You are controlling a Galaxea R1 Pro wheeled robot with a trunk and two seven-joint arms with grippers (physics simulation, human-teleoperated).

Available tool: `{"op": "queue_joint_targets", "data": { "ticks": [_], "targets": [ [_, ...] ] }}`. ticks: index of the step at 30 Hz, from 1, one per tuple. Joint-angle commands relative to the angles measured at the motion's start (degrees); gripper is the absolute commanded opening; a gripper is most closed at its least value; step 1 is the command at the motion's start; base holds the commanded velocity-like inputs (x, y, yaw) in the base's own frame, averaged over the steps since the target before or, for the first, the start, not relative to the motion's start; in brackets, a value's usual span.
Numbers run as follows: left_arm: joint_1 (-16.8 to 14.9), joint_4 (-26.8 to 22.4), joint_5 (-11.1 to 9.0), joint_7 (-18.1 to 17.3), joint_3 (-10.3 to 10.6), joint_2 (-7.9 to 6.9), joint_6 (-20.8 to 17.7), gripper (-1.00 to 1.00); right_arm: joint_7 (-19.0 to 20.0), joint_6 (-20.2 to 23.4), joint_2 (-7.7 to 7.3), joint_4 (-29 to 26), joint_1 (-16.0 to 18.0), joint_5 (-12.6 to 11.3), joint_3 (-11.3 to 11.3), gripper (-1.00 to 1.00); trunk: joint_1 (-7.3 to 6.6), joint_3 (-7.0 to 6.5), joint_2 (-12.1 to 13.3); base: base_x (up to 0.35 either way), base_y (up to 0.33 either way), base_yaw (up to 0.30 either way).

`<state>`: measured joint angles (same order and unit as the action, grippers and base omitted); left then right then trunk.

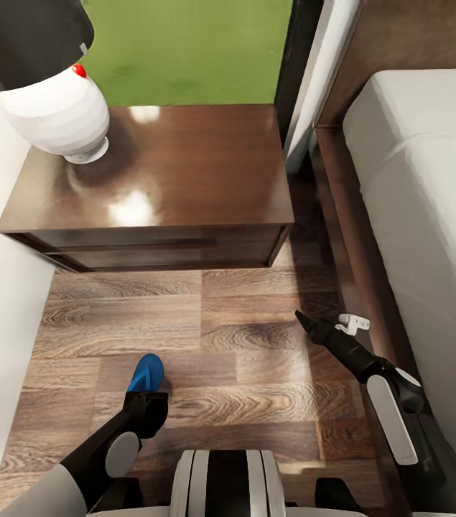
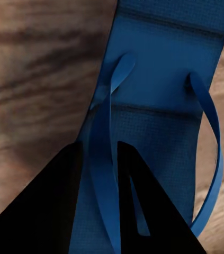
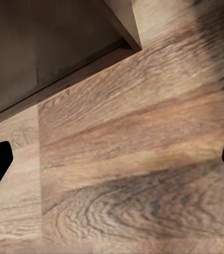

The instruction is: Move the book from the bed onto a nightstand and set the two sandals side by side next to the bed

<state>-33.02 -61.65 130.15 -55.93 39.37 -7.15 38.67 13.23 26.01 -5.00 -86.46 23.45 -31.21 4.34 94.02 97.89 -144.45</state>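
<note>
Left gripper down at the wood-plank floor, fingers closed on a strap of the blue flip-flop, right gripper spread wide over bare planks, nightstand ahead of both, bed beside the right gripper

A home bedroom: a bed with pale mattress and dark wooden frame stands beside a glossy brown nightstand. A white lamp sits on it, above a wood-plank floor
</note>
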Motion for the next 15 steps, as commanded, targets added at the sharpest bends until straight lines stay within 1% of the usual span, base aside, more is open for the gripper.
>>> {"op": "queue_joint_targets", "data": {
  "ticks": [1,15],
  "targets": [
    [-0.03,-0.05,0.11,0.20,0.16,-0.06,0.20,-1.00,0.03,0.23,0.00,-0.03,0.04,0.10,2.51,1.00,-0.03,-0.20,0.00,0.000,0.000,0.000],
    [-0.03,-0.05,-0.05,0.37,0.02,-0.06,-0.05,-1.00,0.04,0.24,0.00,-0.03,0.03,0.10,2.54,1.00,-0.39,-3.30,0.19,0.000,0.000,0.000]
  ]
}}
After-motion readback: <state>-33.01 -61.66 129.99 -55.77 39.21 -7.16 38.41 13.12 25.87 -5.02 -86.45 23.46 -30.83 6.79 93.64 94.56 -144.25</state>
